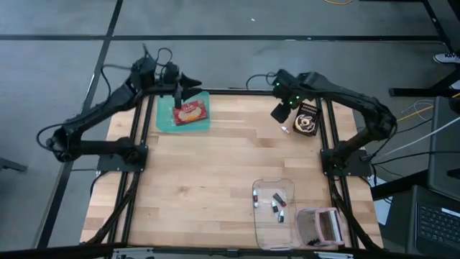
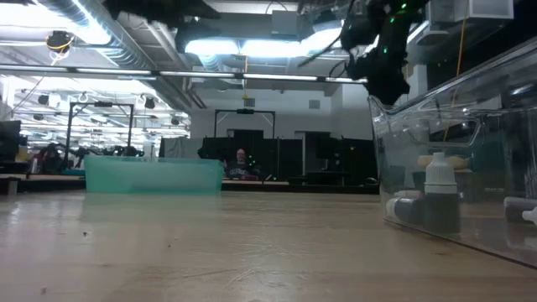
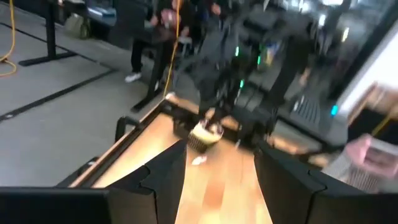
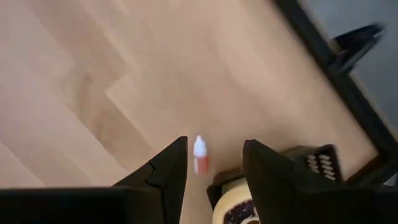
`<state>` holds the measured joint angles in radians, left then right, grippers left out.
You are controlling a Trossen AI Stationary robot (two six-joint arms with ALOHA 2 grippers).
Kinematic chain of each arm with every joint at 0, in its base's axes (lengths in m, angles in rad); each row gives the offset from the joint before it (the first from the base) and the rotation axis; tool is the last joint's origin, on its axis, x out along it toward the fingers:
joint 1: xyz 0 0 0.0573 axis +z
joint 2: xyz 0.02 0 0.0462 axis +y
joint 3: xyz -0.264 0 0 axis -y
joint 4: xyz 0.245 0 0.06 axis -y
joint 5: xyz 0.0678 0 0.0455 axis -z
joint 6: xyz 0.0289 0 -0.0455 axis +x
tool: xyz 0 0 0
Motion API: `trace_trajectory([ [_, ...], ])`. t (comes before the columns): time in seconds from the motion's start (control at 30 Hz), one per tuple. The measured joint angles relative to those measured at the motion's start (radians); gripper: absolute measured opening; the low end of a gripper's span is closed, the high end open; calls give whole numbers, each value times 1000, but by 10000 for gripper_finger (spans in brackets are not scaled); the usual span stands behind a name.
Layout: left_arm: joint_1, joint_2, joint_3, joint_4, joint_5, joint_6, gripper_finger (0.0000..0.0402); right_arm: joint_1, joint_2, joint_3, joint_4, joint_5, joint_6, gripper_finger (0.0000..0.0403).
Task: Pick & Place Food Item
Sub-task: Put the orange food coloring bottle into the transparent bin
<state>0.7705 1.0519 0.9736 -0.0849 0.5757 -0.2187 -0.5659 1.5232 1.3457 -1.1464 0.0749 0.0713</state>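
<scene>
Nearest the low camera, a clear bin [image 2: 470, 151] of small bottles [image 2: 440, 197] is sitting on the wooden table [image 1: 215, 173]. Far across it, the right gripper [image 4: 214, 165] is hanging open over a small red-bodied bottle [image 4: 199, 155], just beside a black basket with a donut in it. The left gripper [image 1: 188, 83] is hovering open over the teal tray [image 1: 167, 119], where a wrapped snack [image 1: 190, 112] is lying far below its fingers.

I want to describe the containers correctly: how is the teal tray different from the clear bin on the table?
The teal tray is opaque, while the clear bin is see-through. The teal tray lies at the far edge by the left gripper and holds one red-and-yellow food packet; the clear bin lies near the front edge on the right and holds several small bottles. In the low view the tray looks shallower than the bin. Both are rectangular and rest flat on the wooden table.
</scene>
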Motion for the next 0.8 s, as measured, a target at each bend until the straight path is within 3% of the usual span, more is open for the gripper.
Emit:
trace_trajectory([
  [0.13,10,-53,-150,224,-3,-167,184,14,83,0,-27,-18,-30,155],
  [0.23,10,-74,-212,295,-9,-235,184,21,136,0,-51,-61,-60,155],
  [0.43,-17,-85,-231,313,-25,-267,184,51,203,-1,-122,-94,-84,162],
  [0.8,-50,-84,-231,330,-37,-326,184,73,208,-23,-64,-30,-30,254],
])
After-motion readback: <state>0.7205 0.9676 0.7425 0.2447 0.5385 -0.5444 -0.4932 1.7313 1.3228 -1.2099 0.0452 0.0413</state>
